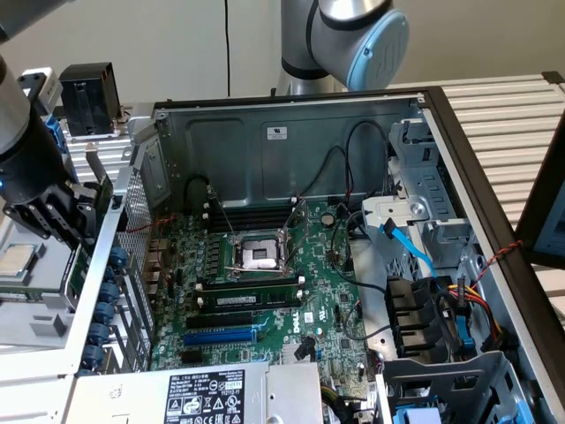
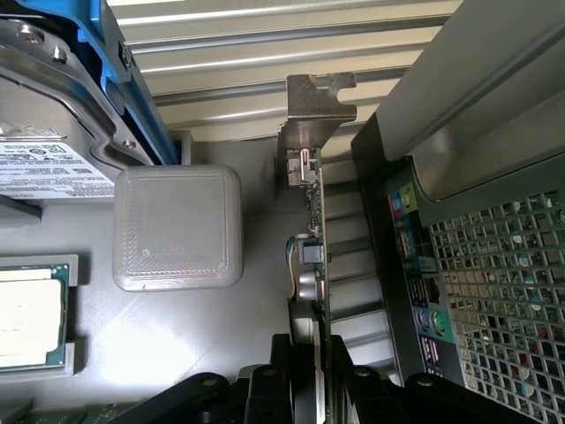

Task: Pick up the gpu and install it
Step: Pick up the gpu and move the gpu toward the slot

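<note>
The claw (image 2: 305,358) grips the gpu (image 2: 311,203) edge-on between its fingers, the card's silver bracket (image 2: 316,106) pointing away from the wrist. It is just outside the computer case (image 1: 265,150), at the exterior view's left.

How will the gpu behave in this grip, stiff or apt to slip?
The gpu looks like a stiff thin board, so it probably won't flex. Pinched edge-on in the gripper, it could pivot if bumped. Its metal bracket juts far past the grip and may snag.
</note>
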Robot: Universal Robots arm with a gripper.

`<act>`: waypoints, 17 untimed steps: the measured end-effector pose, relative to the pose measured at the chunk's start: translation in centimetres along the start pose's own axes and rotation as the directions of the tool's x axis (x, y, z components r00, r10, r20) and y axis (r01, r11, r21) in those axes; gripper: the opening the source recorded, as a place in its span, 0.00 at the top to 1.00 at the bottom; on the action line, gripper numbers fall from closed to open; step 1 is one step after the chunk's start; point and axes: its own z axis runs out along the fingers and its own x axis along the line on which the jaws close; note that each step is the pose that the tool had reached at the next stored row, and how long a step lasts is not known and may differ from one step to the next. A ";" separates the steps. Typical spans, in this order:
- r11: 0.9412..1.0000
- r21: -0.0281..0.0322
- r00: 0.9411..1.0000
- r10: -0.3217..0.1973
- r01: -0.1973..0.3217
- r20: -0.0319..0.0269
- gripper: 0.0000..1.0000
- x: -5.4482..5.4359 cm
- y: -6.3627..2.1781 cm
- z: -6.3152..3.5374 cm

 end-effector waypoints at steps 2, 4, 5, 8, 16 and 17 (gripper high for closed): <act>1.000 0.000 1.000 0.001 -0.001 -0.003 0.72 0.0 -0.01 -0.03; 1.000 -0.002 1.000 0.002 -0.002 -0.007 0.72 0.0 -0.01 -0.10; 1.000 -0.003 1.000 0.003 -0.003 -0.009 0.72 0.0 0.00 -0.18; 1.000 -0.007 1.000 0.004 -0.004 -0.013 0.72 -0.1 0.07 -0.76; 1.000 -0.015 1.000 0.009 -0.009 -0.026 0.72 -0.4 0.47 -3.05; 1.000 -0.016 1.000 0.009 -0.010 -0.028 0.72 -0.5 0.52 -3.27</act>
